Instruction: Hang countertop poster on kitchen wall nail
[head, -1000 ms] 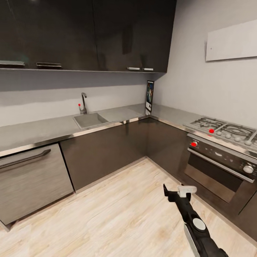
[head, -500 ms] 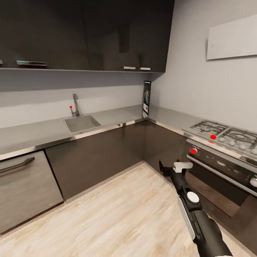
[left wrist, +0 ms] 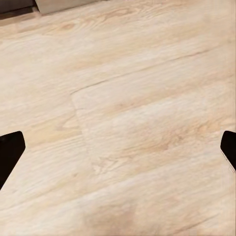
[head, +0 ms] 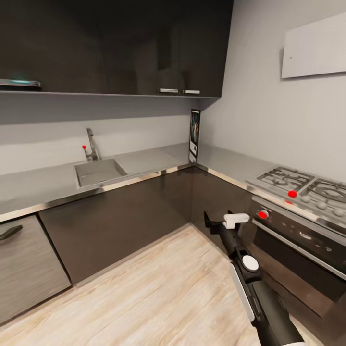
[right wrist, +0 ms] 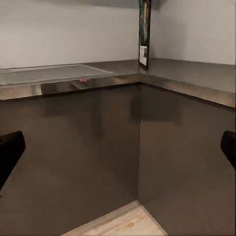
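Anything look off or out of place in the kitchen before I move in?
Only the poster: it stands upright on the countertop in the inner corner, propped on the wall instead of hanging. Nothing looks spilled or damaged. The right gripper is open, short of the counter.

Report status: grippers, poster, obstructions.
Both grippers open, empty; right gripper aimed at corner. Poster upright in countertop corner, untouched. Nothing in the way.

Head view: high, facing the counter corner [head: 194, 166]. Right wrist view: low, nearer, same corner [right wrist: 140, 81]. Left wrist view: straight down, close over floorboards [left wrist: 118, 118].
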{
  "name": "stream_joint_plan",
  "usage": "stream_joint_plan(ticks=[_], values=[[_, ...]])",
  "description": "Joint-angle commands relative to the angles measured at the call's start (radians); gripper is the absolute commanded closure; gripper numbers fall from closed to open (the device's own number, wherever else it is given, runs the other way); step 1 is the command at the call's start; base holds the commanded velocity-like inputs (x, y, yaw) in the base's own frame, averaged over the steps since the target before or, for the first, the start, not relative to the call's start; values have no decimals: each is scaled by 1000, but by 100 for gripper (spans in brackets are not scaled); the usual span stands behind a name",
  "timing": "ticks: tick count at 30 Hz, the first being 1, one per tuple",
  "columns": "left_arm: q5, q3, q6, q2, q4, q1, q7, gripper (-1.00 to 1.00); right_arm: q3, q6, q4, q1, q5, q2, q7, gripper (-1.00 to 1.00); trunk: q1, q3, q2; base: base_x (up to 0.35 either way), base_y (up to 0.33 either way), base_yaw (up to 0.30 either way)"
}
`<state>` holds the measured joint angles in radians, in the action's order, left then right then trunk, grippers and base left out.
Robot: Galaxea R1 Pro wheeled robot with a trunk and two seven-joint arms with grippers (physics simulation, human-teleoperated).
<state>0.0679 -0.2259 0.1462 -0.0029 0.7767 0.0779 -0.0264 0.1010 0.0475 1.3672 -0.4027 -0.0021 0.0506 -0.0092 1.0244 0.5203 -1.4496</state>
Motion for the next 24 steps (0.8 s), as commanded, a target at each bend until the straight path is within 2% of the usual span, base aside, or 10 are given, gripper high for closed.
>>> stream_joint_plan(ticks=[1, 8, 13, 20, 24], values=[[7, -1, 1, 0, 1, 0, -3, -100, 11, 5, 5, -2, 0, 6, -5, -100, 1, 1, 0, 333, -10, 0], [7, -1, 1, 0, 0, 0, -2, -100, 44, 3, 10, -6, 1, 28, -53, -100, 1, 1, 0, 331, -4, 0], [6, -1, 2, 0, -2, 0, -1, -100, 46, 3, 15, -7, 3, 30, -63, -100, 1, 1, 0, 116, 0, 31], [6, -1, 3, 1, -2, 0, -1, -100, 46, 3, 17, -7, 4, 31, -75, -100, 1, 1, 0, 14, 0, 230], [6, -1, 3, 1, -1, 0, -1, -100, 46, 3, 18, -7, 1, 31, -128, -100, 1, 1, 0, 66, 0, 278]])
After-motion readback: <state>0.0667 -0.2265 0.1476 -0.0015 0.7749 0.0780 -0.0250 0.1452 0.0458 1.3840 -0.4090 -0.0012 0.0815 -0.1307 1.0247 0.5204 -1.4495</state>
